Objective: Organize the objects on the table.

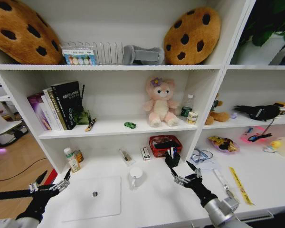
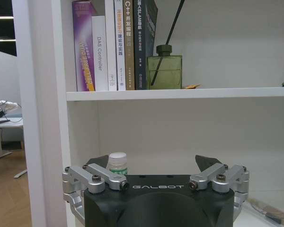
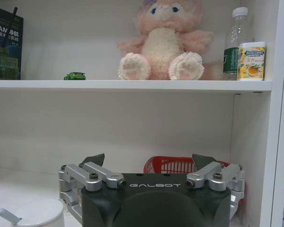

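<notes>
Both grippers, left [image 1: 51, 183] and right [image 1: 186, 172], hover with jaws open above the worktop [image 1: 147, 199]; the right could tip the white mug [image 1: 136, 176] nearby.

We count two cookie cushions [image 1: 20, 31], one pink plush toy [image 1: 159, 102], one green toy car [image 1: 129, 125], one silver laptop [image 1: 93, 197], one white mug [image 1: 136, 176], one red basket [image 1: 165, 145], and about five books [image 1: 57, 106].
</notes>
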